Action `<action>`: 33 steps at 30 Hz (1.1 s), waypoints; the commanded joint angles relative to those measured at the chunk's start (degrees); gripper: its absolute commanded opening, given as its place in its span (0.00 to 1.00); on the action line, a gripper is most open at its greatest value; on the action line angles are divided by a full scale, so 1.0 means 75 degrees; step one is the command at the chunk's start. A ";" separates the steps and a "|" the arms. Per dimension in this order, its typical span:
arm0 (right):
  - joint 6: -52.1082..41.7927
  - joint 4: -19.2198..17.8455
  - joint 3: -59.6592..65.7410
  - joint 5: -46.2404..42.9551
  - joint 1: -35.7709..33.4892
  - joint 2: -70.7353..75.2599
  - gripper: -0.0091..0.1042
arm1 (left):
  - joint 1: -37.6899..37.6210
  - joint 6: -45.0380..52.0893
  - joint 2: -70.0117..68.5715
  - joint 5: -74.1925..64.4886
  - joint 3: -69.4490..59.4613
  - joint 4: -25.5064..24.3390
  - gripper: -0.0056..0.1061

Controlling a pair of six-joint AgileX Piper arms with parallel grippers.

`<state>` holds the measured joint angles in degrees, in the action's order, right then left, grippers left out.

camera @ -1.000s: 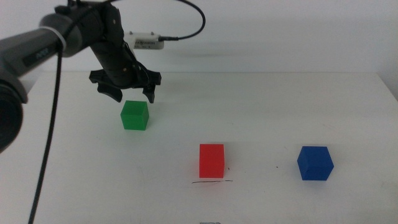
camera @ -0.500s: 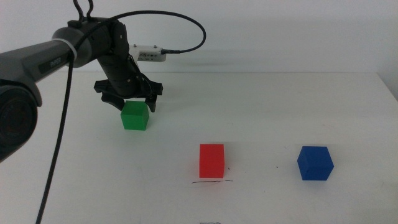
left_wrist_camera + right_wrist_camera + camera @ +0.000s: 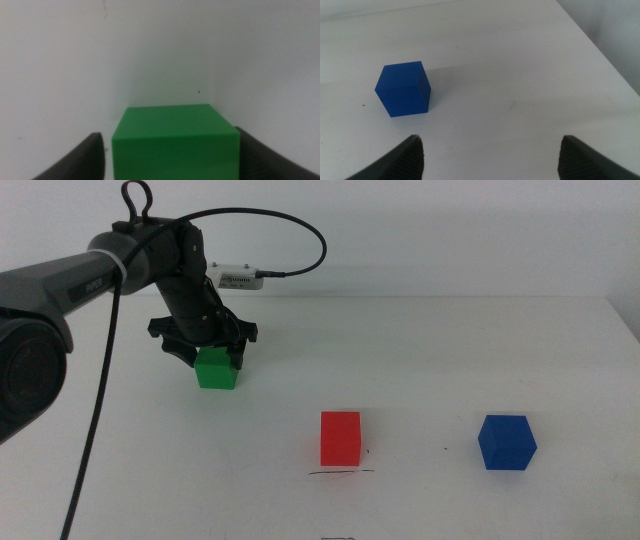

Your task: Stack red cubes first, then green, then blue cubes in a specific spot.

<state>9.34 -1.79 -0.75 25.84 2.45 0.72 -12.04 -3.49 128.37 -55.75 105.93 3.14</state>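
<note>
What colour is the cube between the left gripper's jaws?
Green; clearest in the left wrist view.

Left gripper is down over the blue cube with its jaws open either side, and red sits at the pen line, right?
Not quite. The left gripper is over the green cube, not the blue cube; the left wrist view shows green between its open jaws. The red cube does sit at the pen line.

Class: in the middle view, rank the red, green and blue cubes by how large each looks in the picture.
1. red cube and blue cube: too alike to rank.
2. green cube: smallest, but farther from the camera and partly covered by the left gripper.
</note>
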 commanded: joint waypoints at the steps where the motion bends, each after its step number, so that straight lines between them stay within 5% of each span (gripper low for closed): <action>1: -0.0042 -0.0115 -0.0215 -0.0595 -0.0018 0.0112 0.77 | 0.0017 -0.0140 -0.0497 0.0111 0.0241 0.0055 0.66; 8: -0.0042 -0.0115 -0.0215 -0.0595 -0.0018 0.0112 0.77 | 0.0017 -0.0200 -0.0535 -0.0075 0.0241 0.0228 0.25; 12: -0.0042 -0.0115 -0.0215 -0.0595 -0.0018 0.0112 0.77 | 0.0012 -0.0200 -0.0828 -0.0371 0.0241 0.0448 0.10; 17: -0.0042 -0.0115 -0.0215 -0.0595 -0.0018 0.0112 0.77 | -0.0150 -0.0385 -0.1610 -0.0932 0.0059 0.0331 0.04; 26: -0.0042 -0.0115 -0.0215 -0.0595 -0.0018 0.0112 0.77 | -0.0932 -0.1810 -0.4015 0.0040 -0.2703 0.0027 0.04; 33: -0.0042 -0.0115 -0.0215 -0.0595 -0.0018 0.0112 0.77 | -0.2196 -0.3466 -0.4493 -0.0267 -0.2949 -0.0924 0.04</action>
<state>9.34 -1.79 -0.75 25.79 2.45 0.72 -26.57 -25.77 97.57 -58.88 82.64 -2.39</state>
